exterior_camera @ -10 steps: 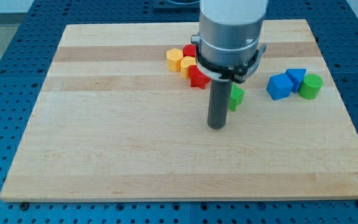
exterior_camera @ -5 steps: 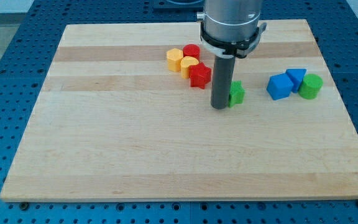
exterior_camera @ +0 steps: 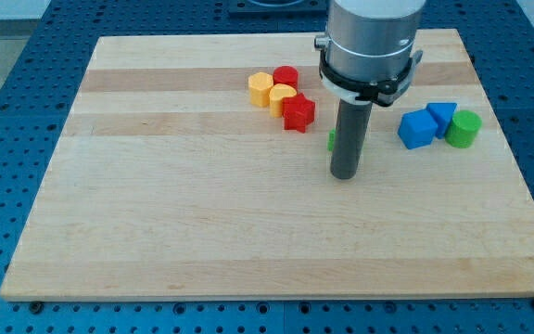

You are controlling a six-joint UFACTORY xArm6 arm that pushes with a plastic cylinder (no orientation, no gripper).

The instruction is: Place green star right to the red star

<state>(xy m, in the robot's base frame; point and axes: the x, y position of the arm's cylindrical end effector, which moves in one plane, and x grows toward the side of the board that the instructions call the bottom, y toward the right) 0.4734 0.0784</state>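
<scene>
The rod has no fingers to open or close; the tip (exterior_camera: pixel 345 174) sits in front of the green star (exterior_camera: pixel 332 140), hiding most of it. The star lies right of the red star (exterior_camera: pixel 298 113), slightly lower, apart.

Lab bench: blue perforated table (exterior_camera: pixel 26 56)

Arm enters from the view's top, right of centre; wide grey cylindrical body, cut off by the upper edge; black collar ring beneath the body; straight dark rod descends vertically from the collar, upright, no visible tilt; my tip (exterior_camera: pixel 345 175) sits at the rod's lower end, down at worktop level, just right of the view's centre.
</scene>
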